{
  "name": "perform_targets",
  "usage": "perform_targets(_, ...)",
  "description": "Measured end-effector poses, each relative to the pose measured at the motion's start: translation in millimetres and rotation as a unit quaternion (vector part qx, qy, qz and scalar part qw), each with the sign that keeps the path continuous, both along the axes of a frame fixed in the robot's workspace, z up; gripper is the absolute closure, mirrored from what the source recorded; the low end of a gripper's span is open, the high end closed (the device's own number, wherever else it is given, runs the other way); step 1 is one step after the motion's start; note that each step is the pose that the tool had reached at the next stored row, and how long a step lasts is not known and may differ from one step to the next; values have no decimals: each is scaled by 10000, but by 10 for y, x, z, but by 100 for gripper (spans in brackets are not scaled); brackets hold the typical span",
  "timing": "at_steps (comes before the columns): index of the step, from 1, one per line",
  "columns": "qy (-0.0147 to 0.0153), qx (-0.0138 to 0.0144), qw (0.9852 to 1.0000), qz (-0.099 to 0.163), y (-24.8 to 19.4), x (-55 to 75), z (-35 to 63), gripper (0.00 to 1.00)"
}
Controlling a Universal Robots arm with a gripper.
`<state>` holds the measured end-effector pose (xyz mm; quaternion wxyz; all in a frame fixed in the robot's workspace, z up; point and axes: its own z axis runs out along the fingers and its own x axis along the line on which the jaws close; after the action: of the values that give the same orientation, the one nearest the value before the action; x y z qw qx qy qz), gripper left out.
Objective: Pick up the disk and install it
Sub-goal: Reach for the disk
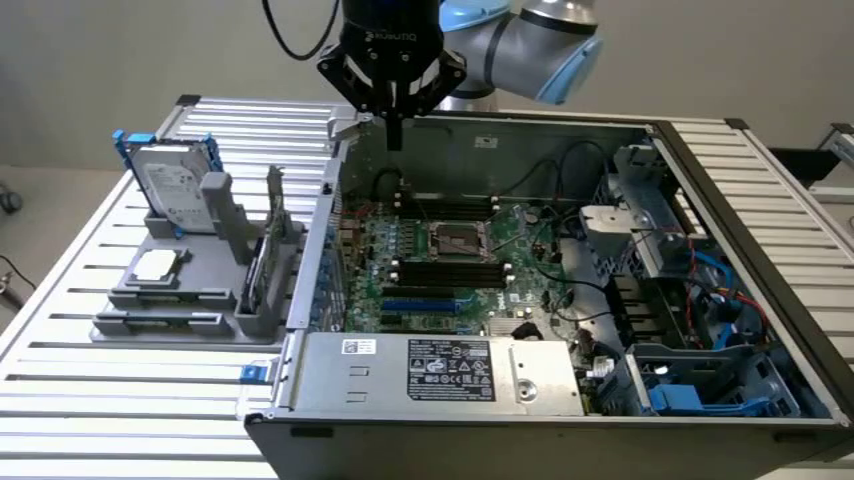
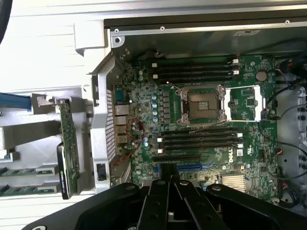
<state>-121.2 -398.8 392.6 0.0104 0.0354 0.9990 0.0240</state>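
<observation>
Outside the computer case [image 1: 534, 150], on the exterior view's left: disk [image 1: 171, 185] stands on edge in a gray stand [image 1: 180, 325], label facing out, well apart from the case wall.
Gripper: gripper [image 1: 394, 135] is clenched, fingers pressed together with nothing between them. It hangs over the case's rear wall, well apart from the disk.
Task state: disk not yet picked up.
Handling: metal body, so stiff and likely heavy for its size. Faces look smooth and probably slip. Judged sensitive to shock, so no knocks.
Grip point: my call is the upper part standing free of the stand, jaws across the two flat faces. The blue carrier [image 1: 127, 150] is plastic and may flex if squeezed on its rails.
Count, task things: one disk, one blue carrier, one gripper.
Count, outside the case: one stand, one small square chip [image 1: 154, 265] lying just below the disk, one green card [image 2: 67, 139] upright between the disk and the case.
Count, inside the case: one power supply box [image 1: 441, 372] at the near wall, one processor socket [image 1: 461, 240] mid-board.
</observation>
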Motion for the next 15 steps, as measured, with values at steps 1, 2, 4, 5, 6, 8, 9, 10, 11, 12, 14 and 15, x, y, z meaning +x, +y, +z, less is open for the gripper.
perform_targets(1,0,0,10000,0,0,0,0,89)
perform_targets(2,0,0,10000,0,0,0,0,89)
perform_targets(4,0,0,10000,-1,6,-10,-1,89)
perform_targets(5,-2,0,10000,-1,15,-37,-7,89)
perform_targets(6,-3,1,10000,0,23,-68,-18,89)
perform_targets(8,-4,2,10000,0,48,-154,-45,89)
perform_targets(9,-6,5,10000,0,62,-200,-59,89)
perform_targets(10,-6,7,10000,0,79,-245,-73,89)
perform_targets(11,-6,9,10000,0,95,-291,-85,89)
perform_targets(12,-6,8,10000,0,115,-338,-93,89)
perform_targets(14,-11,10,10000,0,156,-429,-104,89)
perform_targets(15,-12,11,10000,0,179,-474,-105,89)
